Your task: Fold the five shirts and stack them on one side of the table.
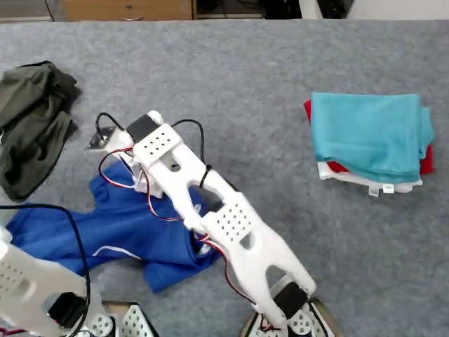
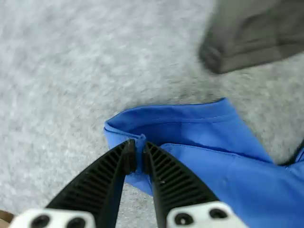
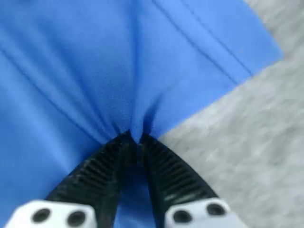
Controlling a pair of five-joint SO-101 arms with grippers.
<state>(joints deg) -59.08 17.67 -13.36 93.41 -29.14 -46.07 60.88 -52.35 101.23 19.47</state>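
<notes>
A blue shirt lies crumpled at the front left of the grey table. My left gripper is shut on a folded edge of the blue shirt; the left arm sits at the front left corner. Reaching from the front centre over the shirt, my right arm has its gripper shut on a pinch of blue cloth near the shirt's far side. An olive shirt lies bunched at the far left, beyond the left gripper.
At the right side of the table stands a stack of folded shirts: teal on top, red under it, white at the bottom. Bare grey table lies between the stack and the arms.
</notes>
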